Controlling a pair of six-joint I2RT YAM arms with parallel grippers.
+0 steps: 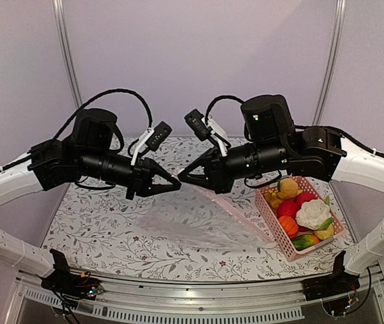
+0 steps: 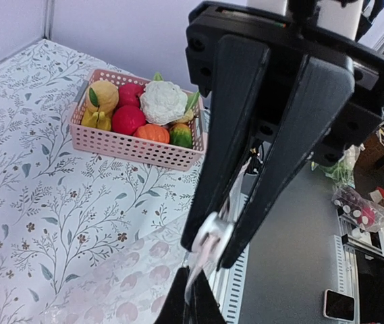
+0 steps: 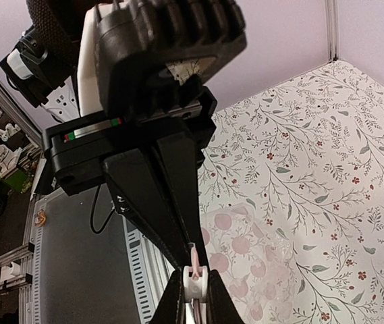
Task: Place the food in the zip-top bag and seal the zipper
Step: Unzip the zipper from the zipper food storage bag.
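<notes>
When viewed from above, shows the left gripper (image 1: 171, 183) and the right gripper (image 1: 186, 177) tip to tip over the flowered table (image 1: 90, 216), both clenched on the mouth of the zip-top bag (image 1: 192, 226), with its clear film sagging onto the tabletop. Traces the pale pink zipper (image 1: 242, 214) slanting from the fingertips toward the pink basket (image 1: 270, 226) at the right. Places the food (image 1: 306, 214) in that basket, beside the bag and outside it.

From the left wrist, finds that arm's own fingers (image 2: 173, 307) pinched shut on the zipper, with the right gripper's 2 fingers just above, closed on the white slider tab (image 2: 212, 233). Picks out a cauliflower (image 2: 162, 101) and 2 red fruits (image 2: 127, 119) in the basket.

From the right wrist, shows the slider tab gripped between that gripper's fingers, with the left gripper's tips just above it.
</notes>
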